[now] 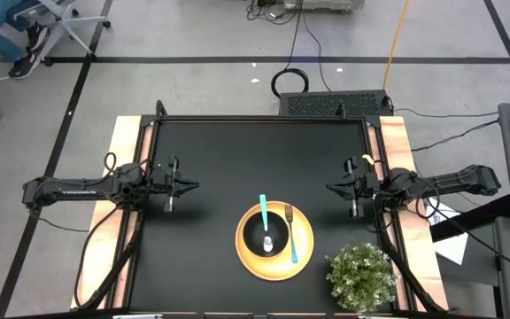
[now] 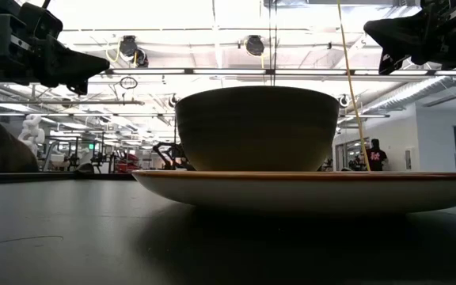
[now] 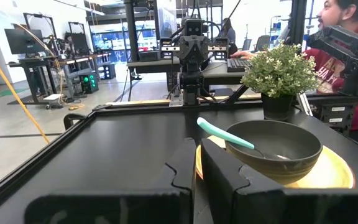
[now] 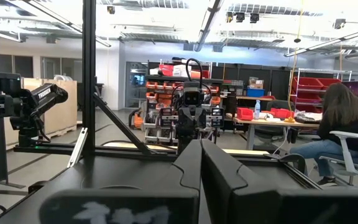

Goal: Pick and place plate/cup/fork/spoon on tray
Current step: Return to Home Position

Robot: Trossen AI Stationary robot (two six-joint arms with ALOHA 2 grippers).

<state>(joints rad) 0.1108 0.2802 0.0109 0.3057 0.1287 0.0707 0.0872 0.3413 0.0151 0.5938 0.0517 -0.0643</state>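
Observation:
The yellow plate (image 1: pixel 253 257) lies on the black table near its front edge, right of centre. On it stands the dark cup (image 1: pixel 268 232) (image 3: pixel 278 149). The spoon (image 1: pixel 263 213) has its silver head in the cup, and its teal handle (image 3: pixel 222 134) leans over the far rim. The fork (image 1: pixel 291 235) lies flat on the plate, right of the cup, tines toward the far edge. My left gripper (image 1: pixel 193 185) hovers shut at the table's left side, and my right gripper (image 1: pixel 330 187) hovers shut at its right side. Each points toward the table's middle.
A potted green plant (image 1: pixel 359 275) stands at the near right corner, close to the plate. Pale wooden strips (image 1: pixel 124 142) run along both sides of the table. A person (image 3: pixel 353 37) sits beyond the table's right side.

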